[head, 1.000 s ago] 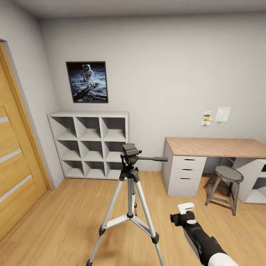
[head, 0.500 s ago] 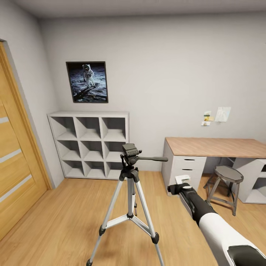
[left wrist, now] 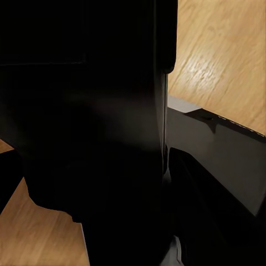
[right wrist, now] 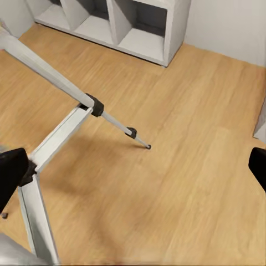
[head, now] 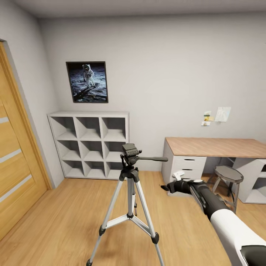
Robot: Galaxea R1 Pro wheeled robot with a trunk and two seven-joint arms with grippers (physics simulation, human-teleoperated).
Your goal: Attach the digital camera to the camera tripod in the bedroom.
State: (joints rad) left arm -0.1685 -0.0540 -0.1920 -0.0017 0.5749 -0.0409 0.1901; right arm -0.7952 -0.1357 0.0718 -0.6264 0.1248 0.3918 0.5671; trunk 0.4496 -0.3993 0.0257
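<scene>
The camera tripod (head: 130, 184) stands on the wood floor in the middle of the head view, silver legs spread, its black head (head: 130, 151) empty and the pan handle (head: 153, 159) pointing right. My right gripper (head: 165, 187) is held out to the right of the tripod, lower than the head and apart from it. In the right wrist view the right gripper (right wrist: 134, 169) is open, with a black fingertip (right wrist: 12, 173) at each side and nothing between them; tripod legs (right wrist: 52, 82) cross the floor below. The digital camera is out of view. The left wrist view is mostly dark shapes over floor.
A white cube shelf (head: 90, 146) stands against the back wall under the astronaut poster (head: 87, 81). The wooden door (head: 14, 170) is at the left. At the right are the wood-topped desk (head: 216, 147) with white drawers (head: 186, 173) and a grey stool (head: 228, 175).
My right arm has risen and reached forward, with the gripper going from low near the floor up to beside the drawers, right of the tripod. The tripod has not moved.
</scene>
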